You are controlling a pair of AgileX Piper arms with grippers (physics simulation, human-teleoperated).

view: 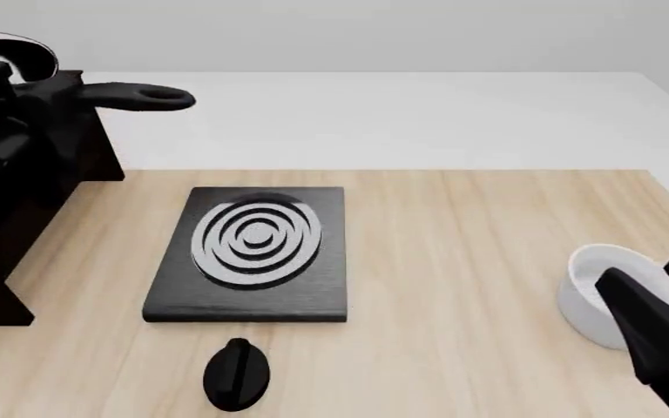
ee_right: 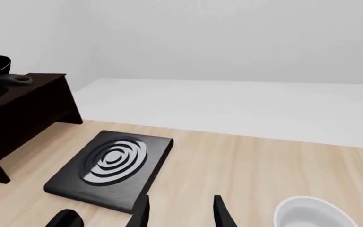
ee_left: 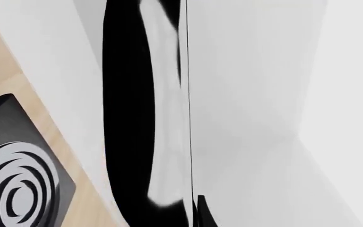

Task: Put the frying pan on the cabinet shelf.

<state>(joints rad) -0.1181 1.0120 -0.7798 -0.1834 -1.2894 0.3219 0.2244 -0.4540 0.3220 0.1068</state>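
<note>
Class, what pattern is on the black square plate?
Concentric silver rings on the square plate, clearest in the front view.

simulated kitchen mock-up, pretty bare, pale wood table (view: 486,261) with blank grey-white walls behind, black square hob plate with silver rings (view: 253,248) well left of the right pincer (ee_right: 181,213), white bowl (view: 596,296) just beside it, dark cabinet (view: 21,218) far left

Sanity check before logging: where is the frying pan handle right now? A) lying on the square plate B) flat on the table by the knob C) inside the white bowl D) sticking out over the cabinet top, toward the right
D: in the front view the frying pan sits up at the cabinet, its long black handle pointing right, off the table.
</note>
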